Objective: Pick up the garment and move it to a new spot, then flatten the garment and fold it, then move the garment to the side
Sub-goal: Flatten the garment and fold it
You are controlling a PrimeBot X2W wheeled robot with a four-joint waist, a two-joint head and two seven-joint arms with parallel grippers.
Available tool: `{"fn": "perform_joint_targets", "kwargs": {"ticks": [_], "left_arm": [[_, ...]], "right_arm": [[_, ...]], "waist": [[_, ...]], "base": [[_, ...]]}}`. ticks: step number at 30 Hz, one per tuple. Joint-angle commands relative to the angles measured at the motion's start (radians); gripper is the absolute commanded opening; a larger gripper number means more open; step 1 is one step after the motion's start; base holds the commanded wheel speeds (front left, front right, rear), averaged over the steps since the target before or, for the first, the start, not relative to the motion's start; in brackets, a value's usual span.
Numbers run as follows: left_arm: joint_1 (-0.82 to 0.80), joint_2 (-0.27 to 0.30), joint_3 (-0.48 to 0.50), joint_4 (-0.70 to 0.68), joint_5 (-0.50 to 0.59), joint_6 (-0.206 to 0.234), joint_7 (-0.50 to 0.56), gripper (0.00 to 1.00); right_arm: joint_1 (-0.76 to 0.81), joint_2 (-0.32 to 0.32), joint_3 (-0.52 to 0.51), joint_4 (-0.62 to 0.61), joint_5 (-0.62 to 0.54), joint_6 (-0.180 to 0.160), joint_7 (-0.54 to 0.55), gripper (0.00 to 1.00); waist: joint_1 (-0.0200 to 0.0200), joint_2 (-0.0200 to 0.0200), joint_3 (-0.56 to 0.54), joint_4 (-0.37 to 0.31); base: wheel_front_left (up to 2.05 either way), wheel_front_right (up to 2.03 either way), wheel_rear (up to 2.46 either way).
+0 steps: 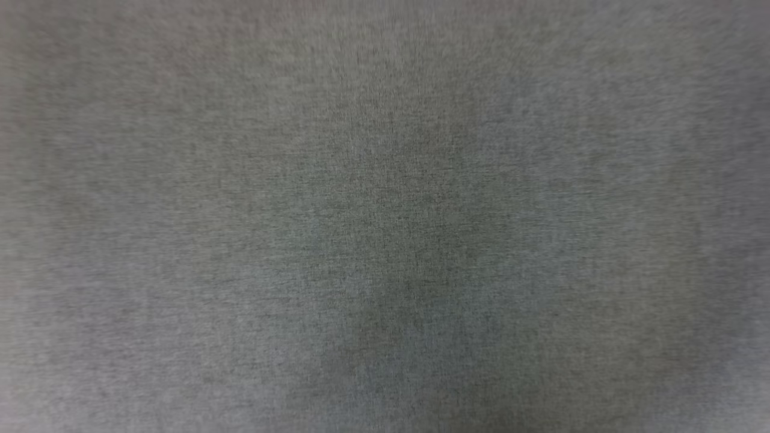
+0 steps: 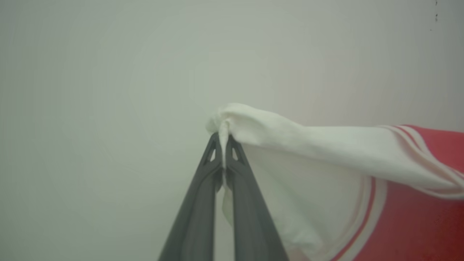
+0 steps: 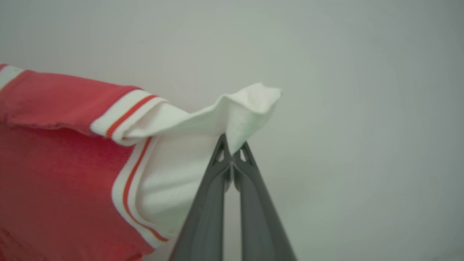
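Nearest you in the left wrist view, the left gripper [image 2: 223, 140] has its jaws pressed together on the bunched edge of a white sleeve of the garment [image 2: 417, 217], whose red body spreads off to the right. Your right gripper [image 3: 232, 146] pinches a white sleeve edge the same way, with red cloth to its left. Behind both is a plain pale background [image 2: 108, 90]. Your head view gives a blurred grey surface [image 1: 385, 216].

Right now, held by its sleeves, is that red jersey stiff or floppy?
Probably floppy: the jersey sags and creases where the right gripper pinches a white sleeve. Likely light, since the left gripper holds it by a small bunch of cloth. Its matte knit seems unlikely to slip.
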Motion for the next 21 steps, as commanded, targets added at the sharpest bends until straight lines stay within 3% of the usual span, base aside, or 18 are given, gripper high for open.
{"fn": "perform_joint_targets", "kwargs": {"ticks": [1,11,21], "left_arm": [[-0.021,0.008,0.006,0.011,0.0,-0.002,-0.009,0.0],[0.042,-0.017,0.019,0.118,-0.031,-0.056,-0.048,0.0],[0.395,-0.023,0.074,0.127,-0.066,-0.104,-0.061,0.0]], "right_arm": [[-0.031,-0.007,0.007,0.015,0.005,-0.002,-0.016,0.0],[-0.035,-0.013,0.104,0.195,0.064,-0.002,-0.12,0.0],[0.261,-0.06,0.224,0.247,0.177,-0.002,-0.182,0.0]], "waist": [[-0.0003,0.0,0.066,-0.002],[-0.0003,0.0,0.084,0.01],[-0.0003,0.0,-0.137,0.027]], "base": [[0.0,0.0,0.0],[0.0,0.0,0.0],[0.0,0.0,0.0]]}}
